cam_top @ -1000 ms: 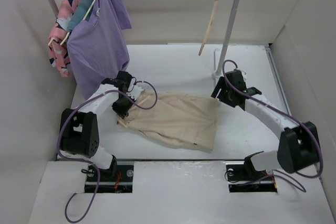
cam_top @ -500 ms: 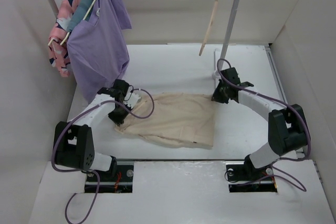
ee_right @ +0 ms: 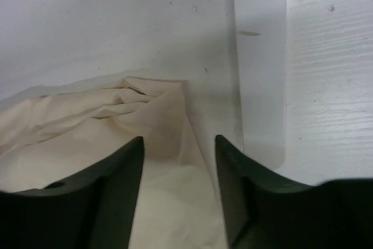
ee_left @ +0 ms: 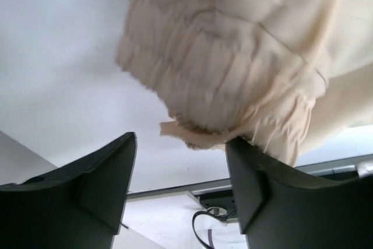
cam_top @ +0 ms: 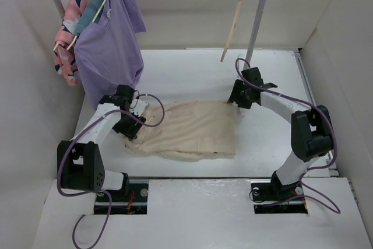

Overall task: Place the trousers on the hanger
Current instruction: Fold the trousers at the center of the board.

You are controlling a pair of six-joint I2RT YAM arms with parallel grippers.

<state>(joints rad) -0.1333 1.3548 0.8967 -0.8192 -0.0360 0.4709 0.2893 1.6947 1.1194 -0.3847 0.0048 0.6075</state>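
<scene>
Both arms shifted left, pulling long beige cloth trousers [cam_top: 192,129] flat.
Left claw [ee_left: 180,144], right claw [ee_right: 179,141]: jaws parted, empty, likely letting opposite ends settle on white bench [cam_top: 192,74].

No text, label, brand, number or sign can be read in any view, whether on the trousers [cam_top: 192,129], the purple shirt [cam_top: 108,56] or the table [cam_top: 192,68].

The trousers [cam_top: 192,132] are seen in plain beige on a white table [cam_top: 192,68], a shirt [cam_top: 108,56] is shown in solid purple, a garment [cam_top: 65,39] is patterned in pink, white and dark blue, and the hanger [cam_top: 235,18] is coloured pale pink-beige.
</scene>
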